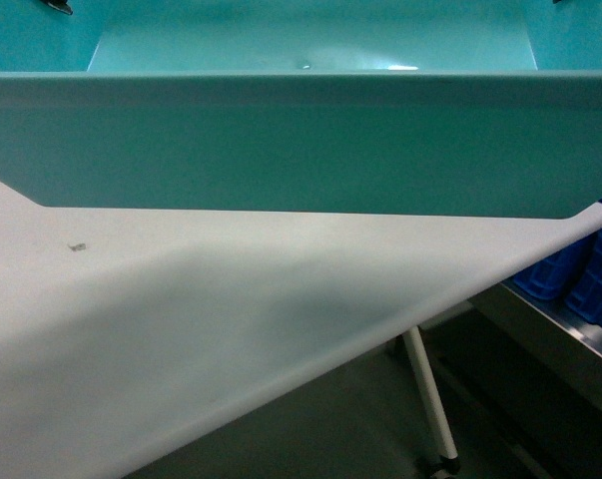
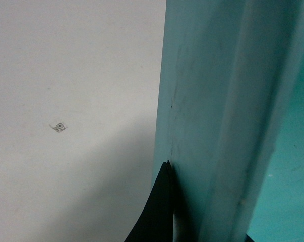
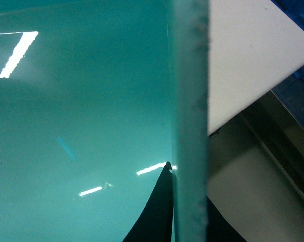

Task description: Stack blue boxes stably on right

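Glossy plastic blue box (image 1: 301, 140) — table (image 1: 181, 339) seemingly matt

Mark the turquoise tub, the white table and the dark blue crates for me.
turquoise tub (image 1: 301, 150), head view, near outer wall.
white table (image 1: 181, 339), head view, bare top.
dark blue crates (image 1: 580, 274), head view, ribbed side, right edge.

I see a white desk (image 1: 281, 329) with a rounded front edge running off to the right. A small printed marker (image 1: 77, 246) lies on its top, left of my left claw's tip. A soft shadow falls across the desk. Under it stands a white leg (image 1: 427, 399) on a caster, on grey floor (image 1: 350, 429). Dark blue ribbed crates (image 1: 580, 274) sit beyond the right end on a metal ledge (image 1: 570, 339).
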You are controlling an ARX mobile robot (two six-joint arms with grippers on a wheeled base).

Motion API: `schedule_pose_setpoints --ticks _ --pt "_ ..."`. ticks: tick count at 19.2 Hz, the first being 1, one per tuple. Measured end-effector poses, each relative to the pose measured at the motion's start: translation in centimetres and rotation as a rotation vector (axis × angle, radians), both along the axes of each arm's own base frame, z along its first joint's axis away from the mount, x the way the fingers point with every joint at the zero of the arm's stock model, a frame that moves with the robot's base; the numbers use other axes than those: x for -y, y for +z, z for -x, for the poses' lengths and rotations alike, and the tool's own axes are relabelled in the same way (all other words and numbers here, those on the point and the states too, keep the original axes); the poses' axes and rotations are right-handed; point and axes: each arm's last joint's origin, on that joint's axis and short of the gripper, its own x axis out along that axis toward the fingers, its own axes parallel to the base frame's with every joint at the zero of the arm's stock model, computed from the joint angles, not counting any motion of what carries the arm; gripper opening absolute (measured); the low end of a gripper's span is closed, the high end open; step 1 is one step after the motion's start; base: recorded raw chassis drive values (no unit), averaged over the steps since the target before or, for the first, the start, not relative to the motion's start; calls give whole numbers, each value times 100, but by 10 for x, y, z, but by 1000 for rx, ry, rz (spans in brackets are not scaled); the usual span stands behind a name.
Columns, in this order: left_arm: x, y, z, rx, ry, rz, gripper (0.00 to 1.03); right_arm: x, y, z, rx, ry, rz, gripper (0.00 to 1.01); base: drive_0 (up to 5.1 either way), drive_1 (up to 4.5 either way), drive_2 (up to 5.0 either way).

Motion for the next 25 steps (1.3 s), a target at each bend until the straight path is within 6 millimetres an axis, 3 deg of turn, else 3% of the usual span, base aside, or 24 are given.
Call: schedule_pose_setpoints --ticks 21,25 --pt "0 0 0 0 2 1 2 -1 0 0 2 0 0 2 315 -535 -234" --pt "1 1 1 2 -3 2 2 0 0 0 -1 -4 4 2 -50 -224 -139"
